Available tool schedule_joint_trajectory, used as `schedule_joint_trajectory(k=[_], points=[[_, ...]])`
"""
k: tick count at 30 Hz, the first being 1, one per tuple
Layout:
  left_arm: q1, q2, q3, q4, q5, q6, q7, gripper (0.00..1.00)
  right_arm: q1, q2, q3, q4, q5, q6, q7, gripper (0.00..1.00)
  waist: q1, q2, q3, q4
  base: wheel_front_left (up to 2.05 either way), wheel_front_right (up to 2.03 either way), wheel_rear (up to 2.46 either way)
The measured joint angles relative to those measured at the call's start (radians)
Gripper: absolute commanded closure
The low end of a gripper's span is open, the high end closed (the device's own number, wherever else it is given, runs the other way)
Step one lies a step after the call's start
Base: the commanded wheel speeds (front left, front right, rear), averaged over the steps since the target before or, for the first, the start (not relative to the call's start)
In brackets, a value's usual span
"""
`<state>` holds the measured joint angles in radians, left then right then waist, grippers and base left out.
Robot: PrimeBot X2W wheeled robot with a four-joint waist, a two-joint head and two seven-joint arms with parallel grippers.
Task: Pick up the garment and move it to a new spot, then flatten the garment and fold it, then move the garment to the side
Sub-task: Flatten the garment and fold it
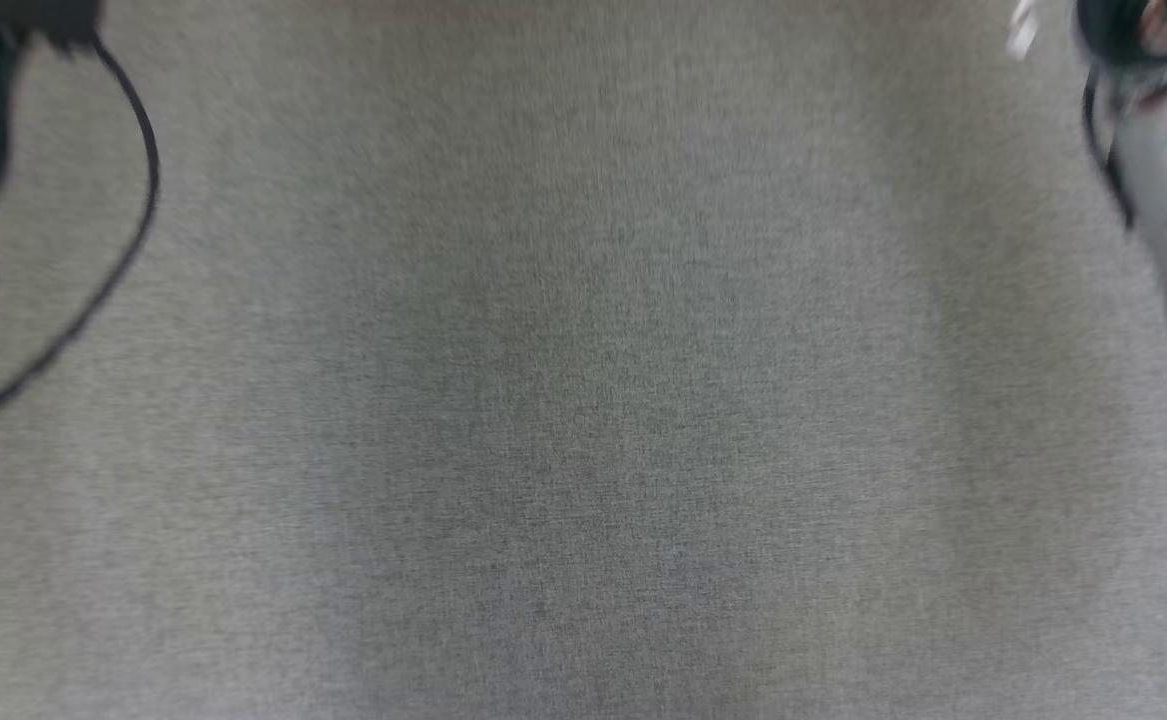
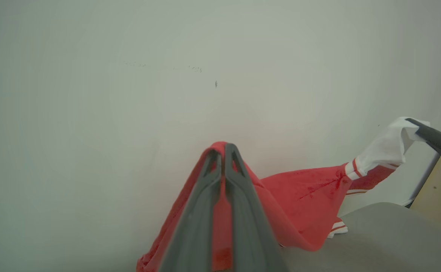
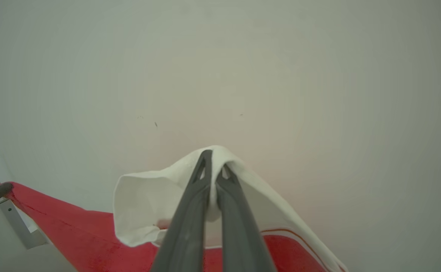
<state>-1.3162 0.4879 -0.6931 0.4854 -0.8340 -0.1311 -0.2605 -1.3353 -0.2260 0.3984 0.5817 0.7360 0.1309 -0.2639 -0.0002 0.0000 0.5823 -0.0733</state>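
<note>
Arms spread wide, both grippers clamped tight

The left gripper [image 2: 224, 149] and right gripper [image 3: 214, 162] press their long dark fingers together, each pinching the garment [image 2: 303, 196]; the two arms sit well apart at the blurred head view's upper corners.

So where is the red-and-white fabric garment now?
Wrist views: the garment hangs before a pale wall, red end in the left end effector, white part in the right end effector.

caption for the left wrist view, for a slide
The left gripper shut on the garment at its red part, right gripper on its white end, cloth hanging between them.
</note>
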Motion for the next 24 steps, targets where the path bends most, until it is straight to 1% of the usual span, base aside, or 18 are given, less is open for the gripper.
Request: schedule_joint_trajectory(k=[1,6,7,8,13,18,21,24], points=[[0.034,0.001,0.011,-0.015,0.015,0.0,0.0,1.0,0.031,-0.011,0.019,-0.006,0.014,0.0,0.0,1.0,0.0001,0.0001,-0.014,0.001,0.0,0.0,0.0],[0.214,0.001,0.064,-0.098,0.021,0.0,0.0,1.0,0.163,-0.059,0.115,-0.008,0.132,0.0,0.006,1.0,-0.0001,0.0,-0.092,0.008,0.0,0.0,0.0],[0.287,0.007,0.08,-0.131,0.04,0.005,0.0,1.0,0.21,-0.073,0.152,-0.022,0.163,0.0,0.006,1.0,-0.0001,-0.0002,-0.125,0.009,0.0,0.0,0.0],[0.323,0.008,0.089,-0.144,0.051,0.009,0.0,1.0,0.235,-0.079,0.168,-0.026,0.177,0.0,0.007,1.0,-0.0001,-0.0002,-0.141,0.009,0.0,0.0,0.0],[0.487,0.005,0.16,-0.236,0.065,0.042,0.0,1.0,0.377,-0.117,0.221,-0.076,0.245,0.0,0.006,1.0,-0.0002,-0.0002,-0.222,0.009,0.0,0.0,0.0],[0.676,0.001,0.228,-0.344,0.071,0.078,0.0,1.0,0.508,-0.151,0.237,-0.145,0.274,0.0,0.004,1.0,-0.0002,-0.0003,-0.3,0.004,0.0,0.0,0.0],[0.782,0.002,0.234,-0.388,0.098,0.105,0.0,1.0,0.589,-0.177,0.222,-0.179,0.28,0.0,0.004,1.0,-0.0002,-0.0003,-0.342,-0.001,0.0,0.0,0.0],[0.885,-0.012,0.23,-0.427,0.098,0.119,0.0,1.0,0.661,-0.193,0.201,-0.222,0.285,0.0,0.011,1.0,-0.0002,-0.0003,-0.377,-0.009,0.0,0.0,0.0]])
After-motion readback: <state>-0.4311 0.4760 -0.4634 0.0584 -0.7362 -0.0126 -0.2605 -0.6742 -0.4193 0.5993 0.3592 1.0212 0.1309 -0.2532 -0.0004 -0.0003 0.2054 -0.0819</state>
